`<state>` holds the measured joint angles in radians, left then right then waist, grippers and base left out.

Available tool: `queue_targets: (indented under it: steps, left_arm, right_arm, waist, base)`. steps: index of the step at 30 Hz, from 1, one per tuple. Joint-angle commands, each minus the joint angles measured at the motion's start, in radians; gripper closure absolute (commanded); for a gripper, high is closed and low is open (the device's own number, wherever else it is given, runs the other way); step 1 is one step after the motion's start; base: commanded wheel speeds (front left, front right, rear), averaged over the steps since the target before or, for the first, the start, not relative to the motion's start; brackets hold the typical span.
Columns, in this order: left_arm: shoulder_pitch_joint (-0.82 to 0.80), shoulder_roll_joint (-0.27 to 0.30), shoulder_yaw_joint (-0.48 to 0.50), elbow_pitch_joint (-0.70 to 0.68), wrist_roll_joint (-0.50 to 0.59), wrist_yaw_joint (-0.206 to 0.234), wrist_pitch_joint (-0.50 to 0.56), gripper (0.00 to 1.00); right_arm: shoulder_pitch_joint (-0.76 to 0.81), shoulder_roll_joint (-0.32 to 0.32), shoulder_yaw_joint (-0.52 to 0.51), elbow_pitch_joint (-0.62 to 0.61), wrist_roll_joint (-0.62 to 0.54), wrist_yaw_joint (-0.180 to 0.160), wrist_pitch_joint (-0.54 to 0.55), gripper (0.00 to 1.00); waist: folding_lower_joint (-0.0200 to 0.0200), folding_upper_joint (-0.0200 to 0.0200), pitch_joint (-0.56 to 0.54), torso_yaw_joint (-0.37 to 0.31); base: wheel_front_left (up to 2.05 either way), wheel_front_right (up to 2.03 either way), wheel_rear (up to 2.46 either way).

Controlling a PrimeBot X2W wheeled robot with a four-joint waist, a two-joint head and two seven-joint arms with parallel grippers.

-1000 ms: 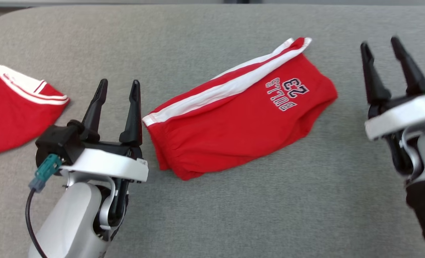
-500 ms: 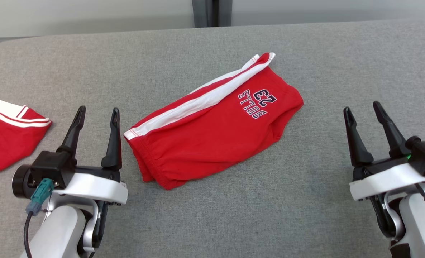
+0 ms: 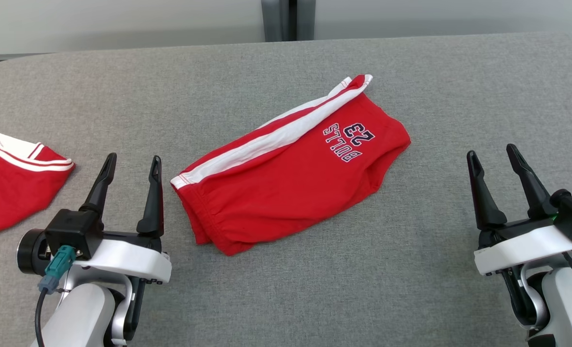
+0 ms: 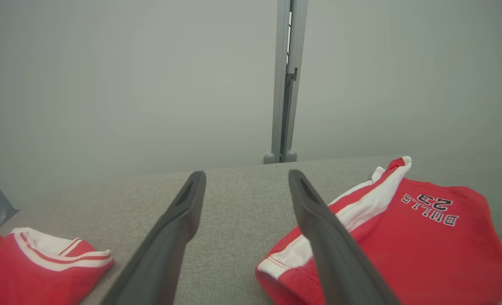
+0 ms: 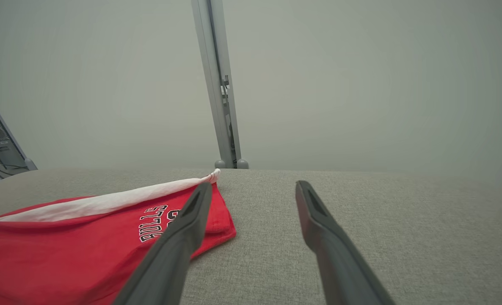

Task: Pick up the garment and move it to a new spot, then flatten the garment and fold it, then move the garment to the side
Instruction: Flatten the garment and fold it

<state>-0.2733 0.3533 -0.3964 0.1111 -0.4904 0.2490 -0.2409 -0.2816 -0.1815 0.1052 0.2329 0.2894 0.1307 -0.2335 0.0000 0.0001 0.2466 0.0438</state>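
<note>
Nearest you, your left end effector (image 3: pixel 134 157) and right end effector (image 3: pixel 491 151) both stand wide, holding nothing. Between them and farther out, the folded red shorts with a white side stripe (image 3: pixel 291 183) lie on the grey fabric tabletop (image 3: pixel 411 250).

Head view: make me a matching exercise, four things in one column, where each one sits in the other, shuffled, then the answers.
1. red shorts
2. other red garment
3. grey post
4. BULLS 23 print

A. beyond the far edge of the table
B. at the view's left edge
C. folded, mid-table
D. near the shorts' right end

Pairs: 1-C, 2-B, 3-A, 4-D
</note>
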Motion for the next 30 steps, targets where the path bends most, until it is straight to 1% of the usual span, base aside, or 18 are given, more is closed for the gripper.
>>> queue_targets:
  steps: [1, 5, 9, 14, 18, 21, 26, 30]
  left_arm:
    - [-0.013, 0.0, 0.001, 0.002, 0.0, 0.005, -0.001, 0.0]
    - [-0.027, -0.006, -0.006, -0.002, 0.002, 0.007, 0.0, 0.0]
    - [-0.032, -0.018, -0.009, -0.007, 0.0, 0.006, -0.004, 0.0]
    - [-0.06, -0.046, -0.018, -0.005, 0.0, -0.008, -0.011, 0.0]
    - [-0.089, -0.074, -0.033, 0.0, 0.009, -0.024, -0.017, 0.0]
    - [-0.108, -0.095, -0.039, 0.005, 0.017, -0.034, -0.02, 0.0]
    - [-0.116, -0.112, -0.044, 0.016, 0.027, -0.045, -0.023, 0.0]
    - [-0.126, -0.123, -0.044, 0.021, 0.036, -0.054, -0.024, 0.0]
  right_arm:
    - [-0.01, -0.003, -0.004, -0.007, -0.003, 0.0, 0.005, 0.0]
    - [-0.04, -0.02, -0.008, 0.001, 0.0, 0.0, 0.018, 0.0]
    - [-0.112, -0.047, -0.007, 0.05, 0.008, 0.0, 0.039, 0.0]
    - [-0.229, -0.086, 0.031, 0.183, 0.025, 0.0, 0.074, 0.0]
    - [-0.316, -0.107, 0.09, 0.29, 0.048, 0.0, 0.089, 0.0]
    - [-0.358, -0.122, 0.134, 0.362, 0.065, 0.0, 0.09, 0.0]
    - [-0.391, -0.12, 0.183, 0.447, 0.089, 0.0, 0.082, 0.0]
    - [-0.393, -0.11, 0.224, 0.522, 0.117, 0.0, 0.079, 0.0]
  waist:
    - [0.0, -0.0001, 0.003, 0.004]
    - [0.0, -0.0001, 0.015, 0.025]
    - [0.0, -0.0001, 0.044, 0.059]
    - [0.0, -0.0001, 0.096, 0.12]
    - [0.0, -0.0001, 0.136, 0.169]
    - [0.0, -0.0001, 0.159, 0.193]
    - [0.0, -0.0001, 0.17, 0.203]
    - [0.0, -0.0001, 0.174, 0.197]
  base:
    - [0.0, 0.0, 0.0]
    - [0.0, 0.0, 0.0]
    - [0.0, 0.0, 0.0]
    - [0.0, 0.0, 0.0]
    - [0.0, 0.0, 0.0]
    - [0.0, 0.0, 0.0]
    - [0.0, 0.0, 0.0]
    - [0.0, 0.0, 0.0]
